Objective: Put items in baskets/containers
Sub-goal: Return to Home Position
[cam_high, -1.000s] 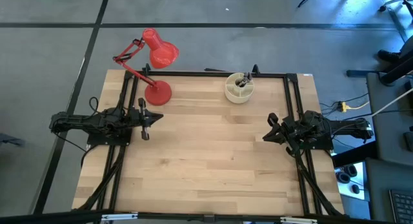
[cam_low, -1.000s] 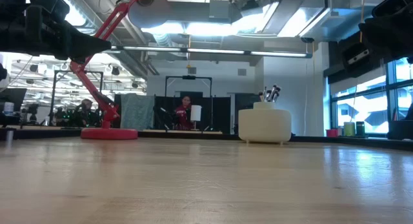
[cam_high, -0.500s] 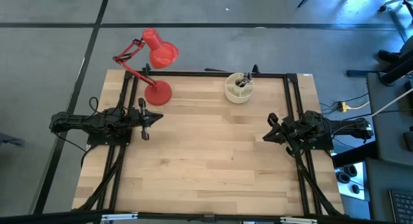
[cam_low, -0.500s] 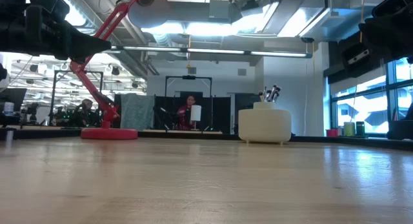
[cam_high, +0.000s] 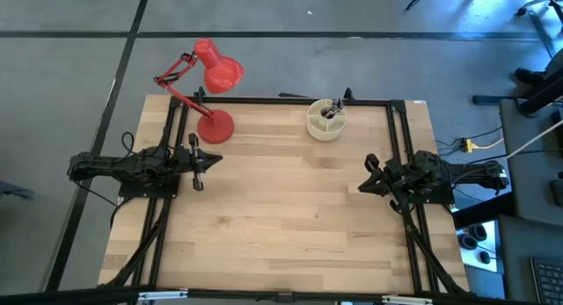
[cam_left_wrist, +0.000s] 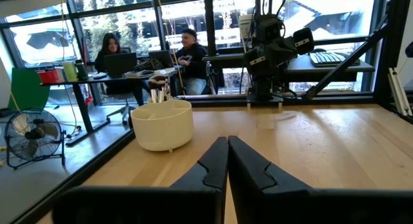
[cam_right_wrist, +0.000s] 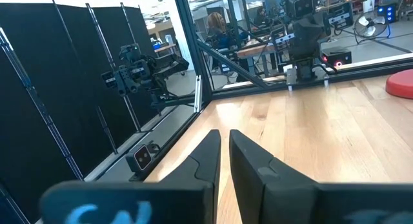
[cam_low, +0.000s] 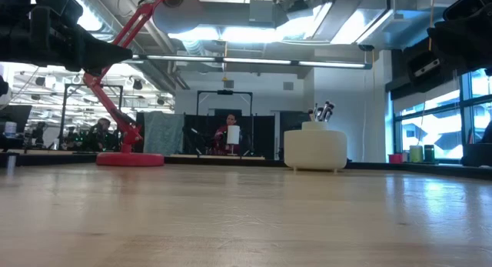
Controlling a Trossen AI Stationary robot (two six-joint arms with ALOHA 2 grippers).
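Note:
The cream-white cup [cam_high: 326, 119] stands on its base near the table's far edge; it shows in the low view [cam_low: 314, 148] and the left wrist view [cam_left_wrist: 162, 124]. Several makeup brushes [cam_high: 331, 111] stand inside it, bristle tips up [cam_low: 321, 111] [cam_left_wrist: 157, 91]. I see no brush lying on the table. My left gripper [cam_high: 215, 160] hovers at the table's left side, shut [cam_left_wrist: 228, 143]. My right gripper [cam_high: 362, 186] hovers at the right side, its fingers all but together [cam_right_wrist: 224, 137]. Neither is near the cup.
A red desk lamp stands on its round base [cam_high: 215, 126] at the far left, its head [cam_high: 223, 72] beyond the table edge. A black frame rail [cam_high: 281, 100] runs around the table. Bare wood [cam_high: 290, 208] lies between the arms. People sit in the room behind [cam_low: 229, 136].

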